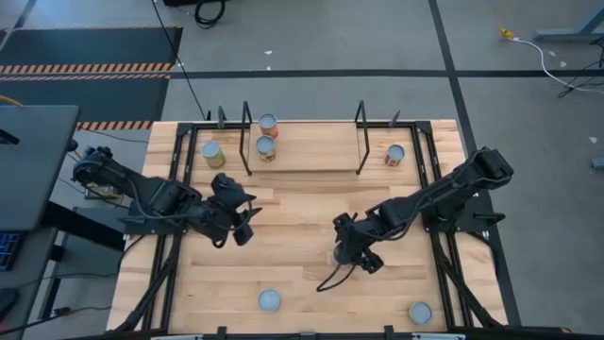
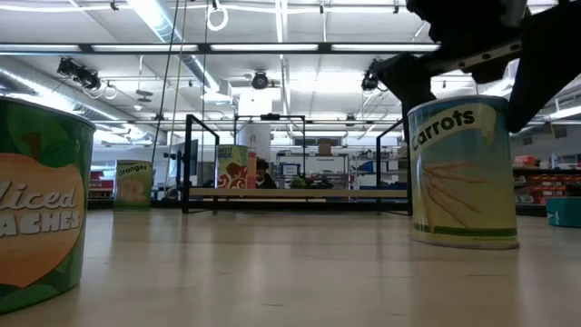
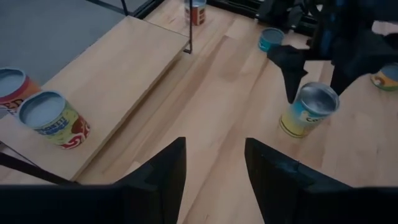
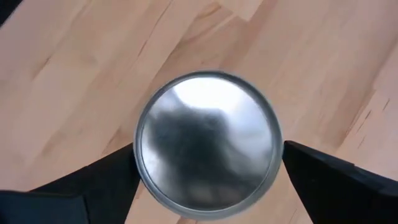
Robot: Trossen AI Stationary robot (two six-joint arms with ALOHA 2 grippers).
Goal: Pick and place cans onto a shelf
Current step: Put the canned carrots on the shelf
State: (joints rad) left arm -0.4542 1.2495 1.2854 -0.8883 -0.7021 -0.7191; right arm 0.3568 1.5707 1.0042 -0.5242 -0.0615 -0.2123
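1. The shelf (image 1: 302, 149) sits at the far edge of the desk (image 1: 293, 222), a light board between black rod uprights. Two cans are already on it, one reddish (image 1: 269, 125) and one yellowish (image 1: 266, 147), parked close together at its left end, so most of the board is bare for more.

2. The other cans are scattered. One (image 1: 213, 154) stands just left of the shelf, one just right of it (image 1: 395, 155), and two at the near edge (image 1: 270, 300) (image 1: 421, 313). I'd guess they're spread like this so each arm has some on its own side.

3. The one in play is the carrots can (image 2: 463, 173), upright on the desk mid-right. In the overhead view it's hidden under the arm.

4. The right gripper (image 4: 208, 165) is straight above that can, looking down on its shiny lid (image 4: 208, 149). Its fingers are spread wide, one on each side of the rim and just beside it. They don't look clamped, so it isn't holding anything right now. Coming from the top makes sense to me, since the can stays upright.

5. The left gripper (image 3: 214, 171) hangs over the desk mid-left, near the shelf's left end. Its fingers are partly apart with nothing between them. It's moving slowly.

6. Judgement call: two cans shelved, and the carrots one is about to be grabbed.
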